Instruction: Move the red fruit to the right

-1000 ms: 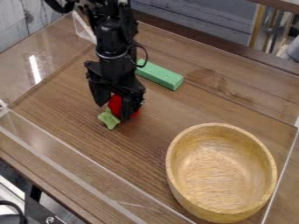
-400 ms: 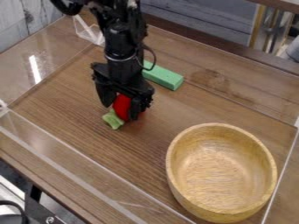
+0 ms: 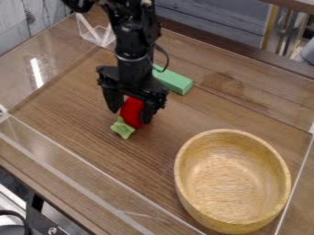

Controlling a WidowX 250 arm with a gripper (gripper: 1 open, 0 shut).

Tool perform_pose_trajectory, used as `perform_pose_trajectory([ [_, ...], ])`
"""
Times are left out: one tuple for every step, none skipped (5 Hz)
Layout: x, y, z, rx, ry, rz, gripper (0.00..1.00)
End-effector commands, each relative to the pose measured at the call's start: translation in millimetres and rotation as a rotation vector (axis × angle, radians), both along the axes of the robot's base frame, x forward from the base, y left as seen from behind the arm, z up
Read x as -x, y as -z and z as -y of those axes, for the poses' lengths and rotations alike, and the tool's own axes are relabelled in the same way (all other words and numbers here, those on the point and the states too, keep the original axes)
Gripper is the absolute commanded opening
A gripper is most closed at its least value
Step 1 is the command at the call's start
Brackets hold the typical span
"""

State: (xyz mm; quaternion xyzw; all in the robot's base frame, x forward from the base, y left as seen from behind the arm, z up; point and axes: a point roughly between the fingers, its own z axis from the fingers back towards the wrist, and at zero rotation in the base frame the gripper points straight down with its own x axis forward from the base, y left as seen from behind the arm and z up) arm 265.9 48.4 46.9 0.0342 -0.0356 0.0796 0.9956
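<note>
Red against brown wood: the red fruit (image 3: pixel 131 114) lies on the table (image 3: pixel 73 83) left of centre, its pale green cap (image 3: pixel 121 129) pointing down-left toward the near edge. I have the gripper (image 3: pixel 132 112) pointing straight down right over it, one dark finger on each side of the fruit. The fruit has been moving right with the gripper, so something touches it, but whether it is pinched between the fingers I cannot tell; the fingers hide the sides.

Just behind and to the right lies the flat green block (image 3: pixel 172 82), close to the arm but apart from the fruit. Further right and nearer the camera is the wooden bowl (image 3: pixel 233 179), empty, well apart from the fruit.

Step in hand, my read: make sure of the hold on the fruit and carry it right. To do it well I'd keep the jaws on the red body, not the leafy cap, hold gently since it's glossy and may squirt out, lift enough to clear the wood, then go on right, keeping off the bowl's rim and the green block.
</note>
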Motion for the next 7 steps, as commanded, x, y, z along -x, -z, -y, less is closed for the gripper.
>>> perform_pose_trajectory([
  [-5.3, -10.0, 6, -0.007, 0.017, 0.061, 1.00],
  [-1.3, -5.9, 12, -0.004, 0.029, 0.066, 1.00],
  [-13.9, 6.7, 12, -0.005, 0.049, 0.064, 1.00],
  [-25.3, 16.4, 11, -0.008, 0.070, 0.059, 0.00],
  [-25.5, 12.7, -1, -0.017, 0.004, 0.057, 0.00],
  [-23.1, 9.6, -13, -0.023, -0.060, 0.049, 0.00],
  [-26.8, 6.6, -21, -0.027, -0.077, 0.043, 1.00],
])
